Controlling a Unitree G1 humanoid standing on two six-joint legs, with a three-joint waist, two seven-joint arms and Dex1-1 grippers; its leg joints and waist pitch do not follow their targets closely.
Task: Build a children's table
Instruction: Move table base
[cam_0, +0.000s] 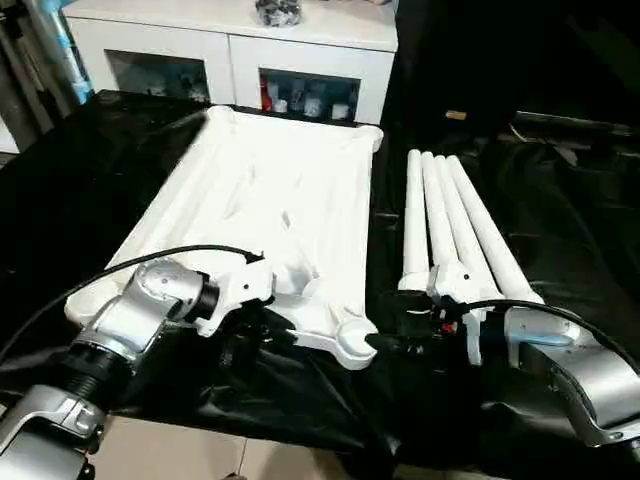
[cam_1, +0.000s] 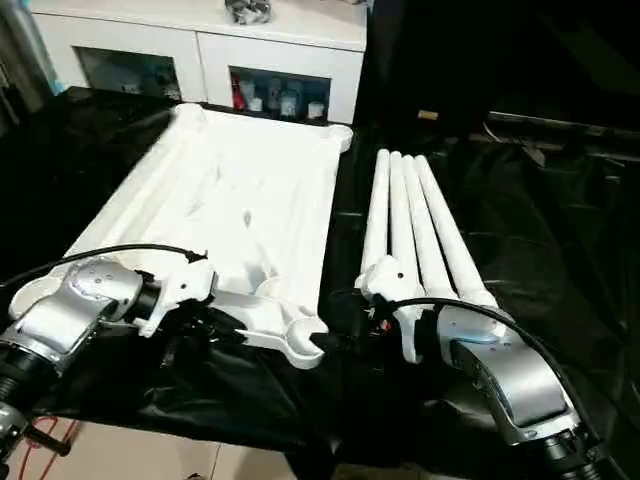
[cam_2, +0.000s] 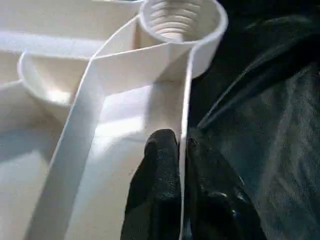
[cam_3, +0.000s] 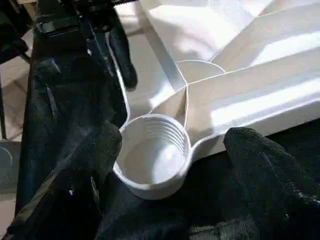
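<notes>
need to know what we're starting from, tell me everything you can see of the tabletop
The tabletop is white plastic, rectangular, lying underside up on the black sheet, its ribs showing. Each rounded corner carries a round socket; the near corner socket is threaded inside and empty. The left gripper pinches the thin near edge wall, one finger on each side. The right gripper sits open around that socket. Four legs lie beside it, close together.

The two head views look forward and down from above the robot's forearms, taking in the whole tabletop (cam_0: 270, 200), the legs (cam_0: 450, 220) at frame right and a white cabinet (cam_0: 230, 45) along the top edge; the right eye's picture sits slightly shifted. The left wrist camera sits very close along the left gripper (cam_2: 182, 187), facing the corner socket (cam_2: 180, 20). The right wrist camera looks closely at that same socket from the opposite side, between the right gripper (cam_3: 170, 150) fingers.
</notes>
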